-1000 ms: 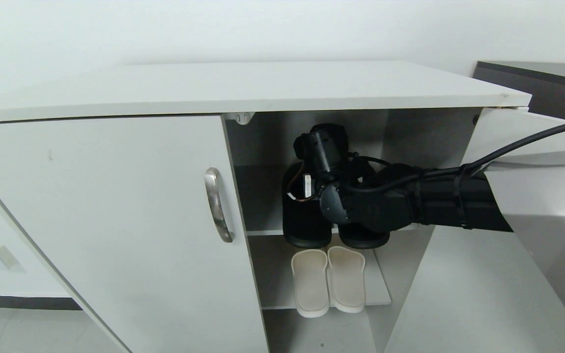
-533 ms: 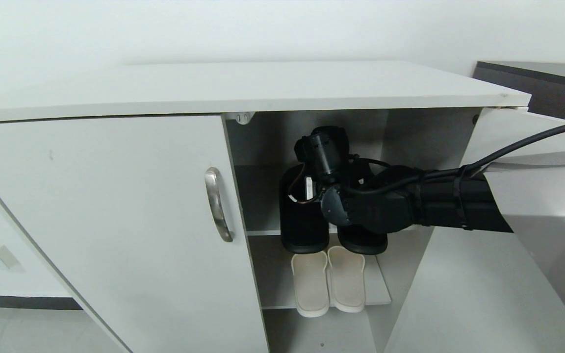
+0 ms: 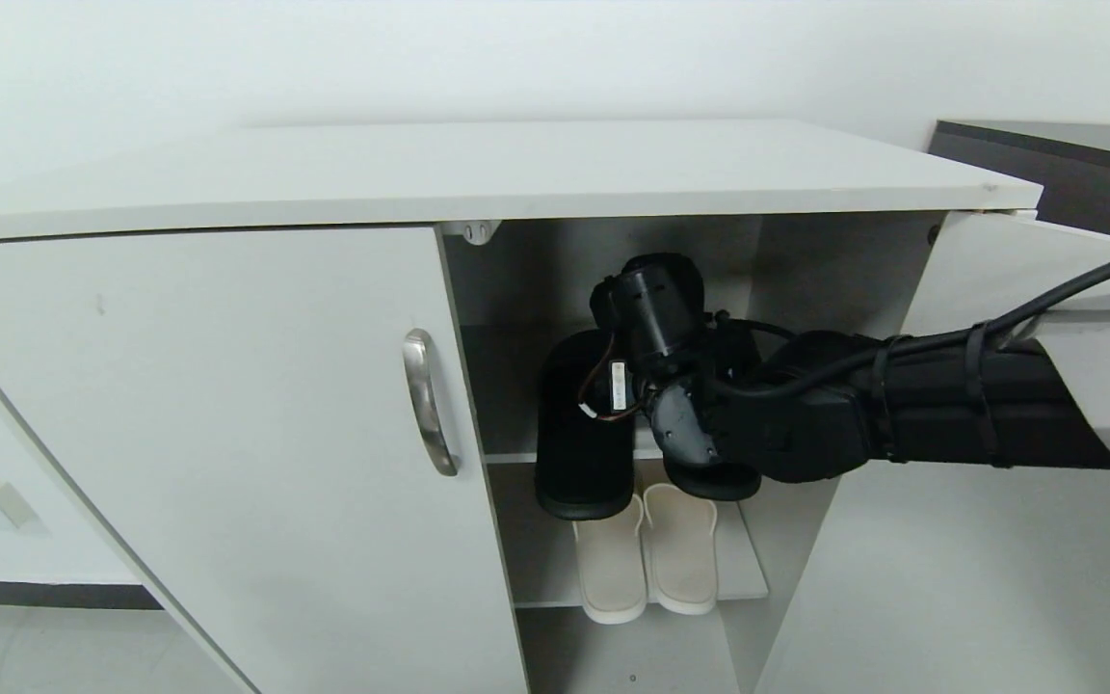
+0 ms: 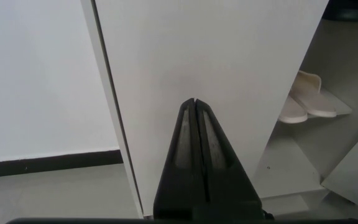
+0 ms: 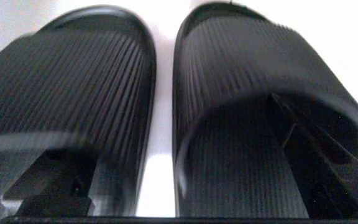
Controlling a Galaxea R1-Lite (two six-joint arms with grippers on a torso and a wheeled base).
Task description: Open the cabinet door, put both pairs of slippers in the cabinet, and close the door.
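While one finger tucks into each shoe, the right gripper (image 5: 166,149) has let go of the black slippers (image 3: 584,434), whose heels overhang a shelf at centre frame inside the open cabinet (image 3: 516,164). White slippers (image 3: 647,554) lie just below. The left gripper (image 4: 194,102) is pressed closed and empty, facing the closed door (image 4: 216,62).

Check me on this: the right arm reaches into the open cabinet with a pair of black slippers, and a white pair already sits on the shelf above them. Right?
Not quite. The head view shows the white slippers on the shelf below the black slippers, not above them. The rest holds: the right arm reaches into the open cabinet with the black pair.
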